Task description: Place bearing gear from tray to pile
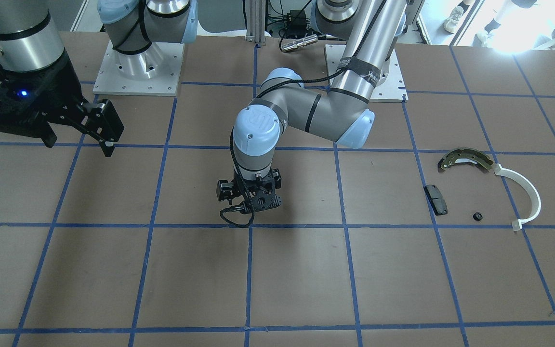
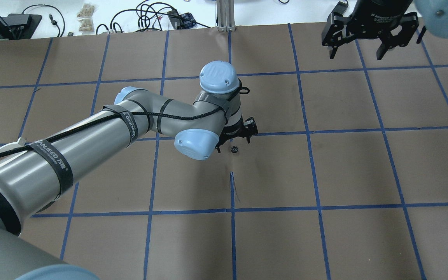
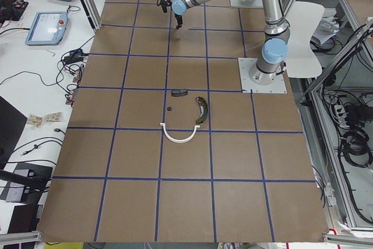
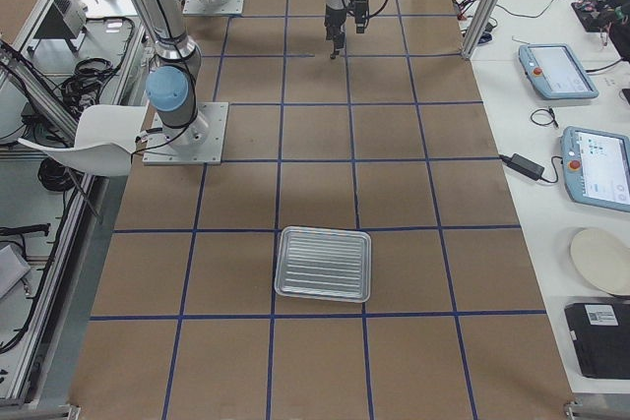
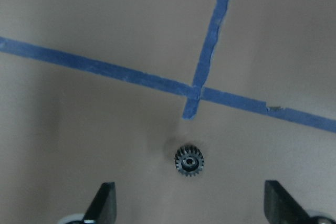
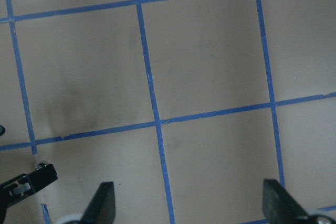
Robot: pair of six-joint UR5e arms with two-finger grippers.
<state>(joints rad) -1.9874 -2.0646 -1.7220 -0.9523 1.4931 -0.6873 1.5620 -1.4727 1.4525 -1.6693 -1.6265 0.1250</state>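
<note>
Under my left hand [image 5: 189, 199] the gear [image 5: 189, 161] lies flat on the table [image 5: 73, 140], just short of a crossing of blue tape [image 5: 195, 94]. My fingers [image 5: 105, 203] stand wide apart on either side of it, released and touching nothing.

I judge this step to be the pick-up for the carry to the pile. The gear sits near the middle of the table, out of the tray and well apart from the pile. The next move calls for coming straight down with the gear centred between the fingers, then closing on its toothed rim. It is small and low, so the fingertips must reach almost to the table or they could close above it or flick it away.

Farther off to my left is the pile [image 3: 179, 92]: a curved brake shoe [image 1: 465, 158], a white half-ring [image 1: 530, 195] and a black pad [image 1: 436, 199]. A small black round part [image 1: 477, 216] lies among them, too small to name.

Across the table my right hand [image 2: 356, 54] hangs raised, spread open and holding nothing. Beyond it, at the far right end, sits the tray [image 4: 323, 263].

Only my left wrist camera shows the gear's teeth and the open fingers around it. The front view hides the gear under my wrist but shows the pile plainly. The overhead view shows the gear just beside my hand but only part of the pile. The right side view alone shows the whole tray; the front and overhead views catch only a corner.
</note>
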